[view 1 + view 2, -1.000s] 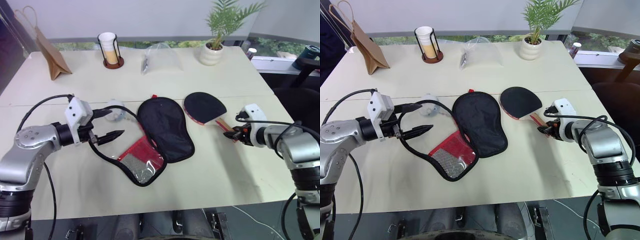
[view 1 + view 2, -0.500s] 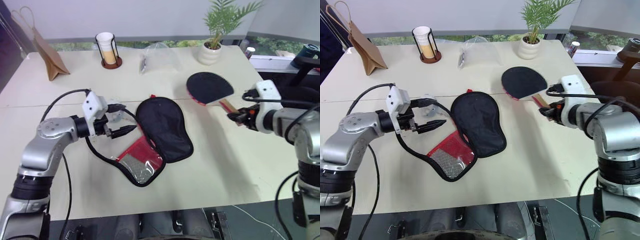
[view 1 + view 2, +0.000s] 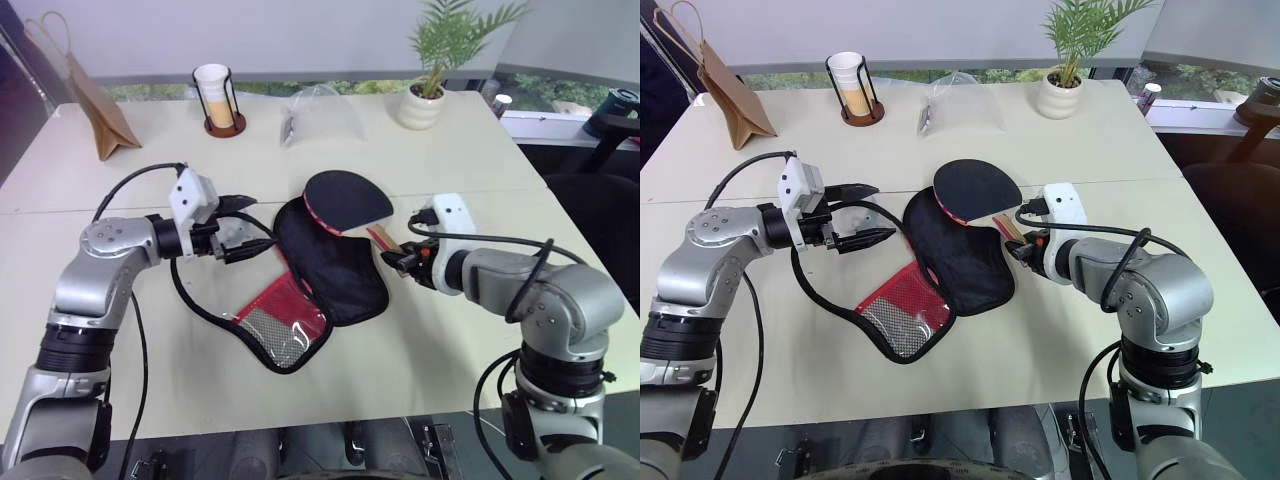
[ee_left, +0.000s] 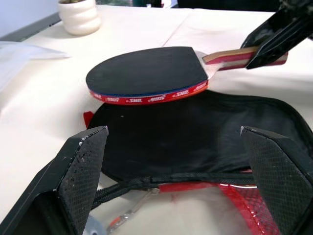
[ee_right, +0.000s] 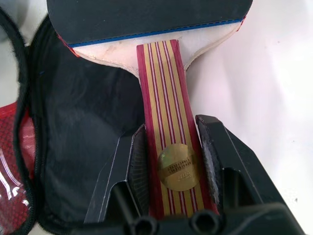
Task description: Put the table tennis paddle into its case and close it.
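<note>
The table tennis paddle (image 3: 345,200) hangs level just above the far end of the case (image 3: 335,265), black face up, red edge showing (image 4: 146,95). My right gripper (image 3: 392,258) is shut on its striped handle (image 5: 168,117), one finger (image 5: 230,161) on each side. The case lies unzipped on the table, black flap spread out and the red mesh panel (image 3: 285,310) folded toward me. My left gripper (image 3: 247,228) stands open beside the case's left rim, empty, its fingers (image 4: 80,166) wide apart and pointing at the paddle.
At the back of the table (image 3: 450,350) stand a brown paper bag (image 3: 95,105), a cup in a wire holder (image 3: 215,95), a clear plastic bag (image 3: 320,112) and a potted plant (image 3: 430,95). The table's right edge runs close to my right arm.
My right gripper lifted the paddle off the table and carried it left, over the case's far end. The left gripper edged toward the case and stayed open.
</note>
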Controlling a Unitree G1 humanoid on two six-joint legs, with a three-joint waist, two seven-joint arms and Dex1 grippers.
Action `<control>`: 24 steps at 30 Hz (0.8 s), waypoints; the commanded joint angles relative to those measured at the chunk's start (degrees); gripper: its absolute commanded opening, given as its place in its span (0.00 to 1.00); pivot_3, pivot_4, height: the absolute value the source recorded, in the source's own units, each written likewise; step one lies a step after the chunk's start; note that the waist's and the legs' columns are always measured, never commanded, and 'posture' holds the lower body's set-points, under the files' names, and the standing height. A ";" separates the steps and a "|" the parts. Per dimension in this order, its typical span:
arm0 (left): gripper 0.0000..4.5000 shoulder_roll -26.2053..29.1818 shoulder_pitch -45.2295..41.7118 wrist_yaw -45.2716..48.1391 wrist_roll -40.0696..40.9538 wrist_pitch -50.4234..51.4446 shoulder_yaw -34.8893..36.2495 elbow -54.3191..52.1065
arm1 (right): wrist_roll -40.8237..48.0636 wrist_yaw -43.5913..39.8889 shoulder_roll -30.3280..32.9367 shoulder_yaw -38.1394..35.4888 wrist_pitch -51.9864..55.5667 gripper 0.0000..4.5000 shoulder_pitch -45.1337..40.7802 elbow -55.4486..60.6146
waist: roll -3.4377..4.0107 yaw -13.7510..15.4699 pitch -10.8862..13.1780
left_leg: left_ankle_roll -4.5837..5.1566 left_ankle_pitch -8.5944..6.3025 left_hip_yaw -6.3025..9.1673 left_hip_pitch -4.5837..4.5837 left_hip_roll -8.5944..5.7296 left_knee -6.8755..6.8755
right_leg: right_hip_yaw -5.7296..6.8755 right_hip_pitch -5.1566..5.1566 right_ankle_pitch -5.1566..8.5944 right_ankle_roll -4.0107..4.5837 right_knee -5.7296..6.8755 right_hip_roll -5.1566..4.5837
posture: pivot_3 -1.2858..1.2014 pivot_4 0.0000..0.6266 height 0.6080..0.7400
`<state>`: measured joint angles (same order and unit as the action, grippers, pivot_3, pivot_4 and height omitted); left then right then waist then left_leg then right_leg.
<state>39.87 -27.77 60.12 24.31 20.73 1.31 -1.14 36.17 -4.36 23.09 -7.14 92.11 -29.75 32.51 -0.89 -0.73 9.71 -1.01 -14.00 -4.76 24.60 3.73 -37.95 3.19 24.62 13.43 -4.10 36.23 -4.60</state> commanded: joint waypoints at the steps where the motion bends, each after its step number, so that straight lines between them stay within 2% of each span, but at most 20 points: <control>1: 1.00 0.73 -0.10 0.67 0.44 -0.45 1.03 -2.07 | 6.29 4.77 -0.70 -0.64 0.39 0.24 -0.51 2.68 | 0.00 -0.01 0.00 | 0.00 0.00 0.00 0.00 0.00 0.00 | 0.00 0.00 0.00 0.00 0.00 0.00 | 0.52 0.24 1.00; 15: 1.00 1.28 0.51 1.23 0.73 1.71 0.88 -4.01 | 28.45 21.97 1.07 1.01 0.39 0.24 0.83 1.07 | 0.00 -0.05 0.00 | 0.01 0.00 0.01 0.00 0.02 0.01 | 0.00 0.00 0.03 0.05 0.00 0.00 | 0.52 0.24 1.00; 24: 1.00 1.39 0.94 1.24 0.66 2.85 0.88 -4.85 | 34.66 31.25 -1.39 2.36 0.39 0.24 -0.97 -1.84 | 0.00 -0.05 0.00 | 0.01 0.00 0.02 0.00 0.03 0.01 | 0.00 0.01 0.05 0.09 -0.01 0.01 | 0.52 0.24 1.00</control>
<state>40.49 -26.65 61.26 24.36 23.52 1.31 -3.82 68.86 25.68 22.13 -4.63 92.11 -28.86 29.48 -0.89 -0.78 9.71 -1.00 -14.01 -4.74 24.60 3.76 -37.94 3.19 24.63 13.48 -4.02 36.22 -4.59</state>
